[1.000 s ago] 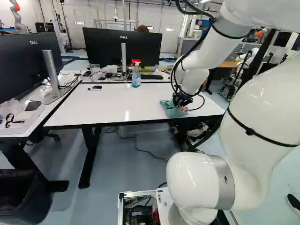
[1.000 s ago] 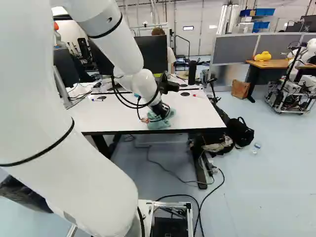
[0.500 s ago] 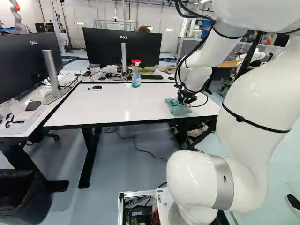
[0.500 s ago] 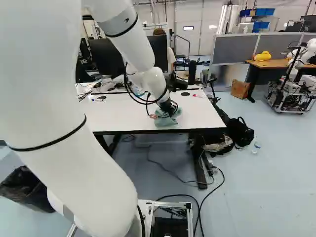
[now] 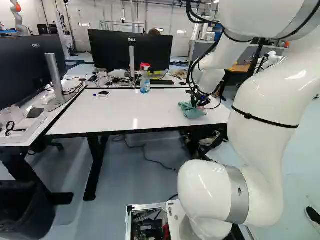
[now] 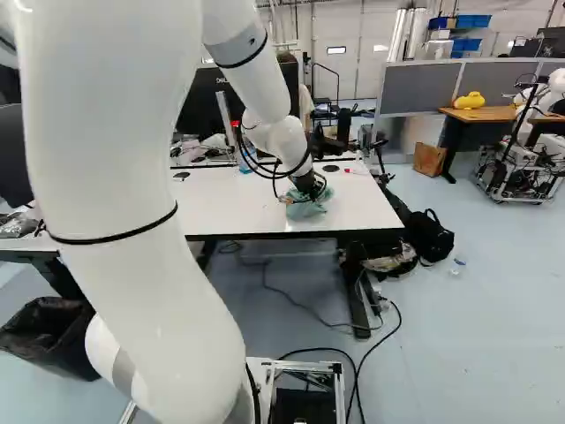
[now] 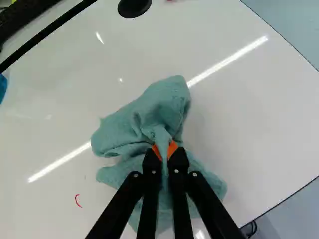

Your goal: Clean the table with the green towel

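The green towel (image 7: pixel 142 122) lay bunched on the white table (image 5: pixel 125 110), its middle fold pinched by the gripper (image 7: pixel 165 152). It looked soft, floppy and light (nothing there to break), so a thick fold seemed best to grab. Both had slid a bit toward the table's far side.

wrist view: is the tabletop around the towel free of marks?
No, a small curved red mark shows on the white tabletop beside the green towel.
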Robot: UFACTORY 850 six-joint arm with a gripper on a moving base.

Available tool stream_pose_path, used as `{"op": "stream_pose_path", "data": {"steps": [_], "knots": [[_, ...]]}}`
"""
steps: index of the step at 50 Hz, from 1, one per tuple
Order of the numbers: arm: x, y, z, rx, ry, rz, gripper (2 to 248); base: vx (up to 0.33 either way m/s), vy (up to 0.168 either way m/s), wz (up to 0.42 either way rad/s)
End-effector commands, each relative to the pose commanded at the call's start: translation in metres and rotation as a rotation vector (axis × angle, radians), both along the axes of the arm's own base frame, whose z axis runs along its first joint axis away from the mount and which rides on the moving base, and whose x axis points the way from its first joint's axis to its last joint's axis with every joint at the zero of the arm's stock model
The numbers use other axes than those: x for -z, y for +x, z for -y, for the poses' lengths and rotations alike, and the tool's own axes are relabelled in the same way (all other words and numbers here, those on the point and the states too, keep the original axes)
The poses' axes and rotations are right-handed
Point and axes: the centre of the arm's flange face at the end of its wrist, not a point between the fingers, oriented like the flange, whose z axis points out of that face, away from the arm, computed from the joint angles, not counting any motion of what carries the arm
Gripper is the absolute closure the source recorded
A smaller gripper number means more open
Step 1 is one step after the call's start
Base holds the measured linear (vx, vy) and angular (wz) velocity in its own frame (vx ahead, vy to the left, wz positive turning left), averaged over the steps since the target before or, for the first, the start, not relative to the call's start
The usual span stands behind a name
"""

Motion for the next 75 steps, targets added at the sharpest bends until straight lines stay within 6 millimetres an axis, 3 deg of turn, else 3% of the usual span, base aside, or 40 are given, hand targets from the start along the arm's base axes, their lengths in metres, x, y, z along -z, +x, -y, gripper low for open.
{"op": "stream_pose_path", "data": {"steps": [17, 31, 75], "knots": [[0.001, 0.032, -0.002, -0.022, -0.004, 0.012, 220, 0.0, 0.0, 0.0], [0.002, 0.052, -0.016, -0.058, -0.006, 0.02, 220, 0.0, 0.0, 0.0], [0.001, 0.059, -0.093, -0.196, -0.004, 0.016, 220, 0.0, 0.0, 0.0]]}}
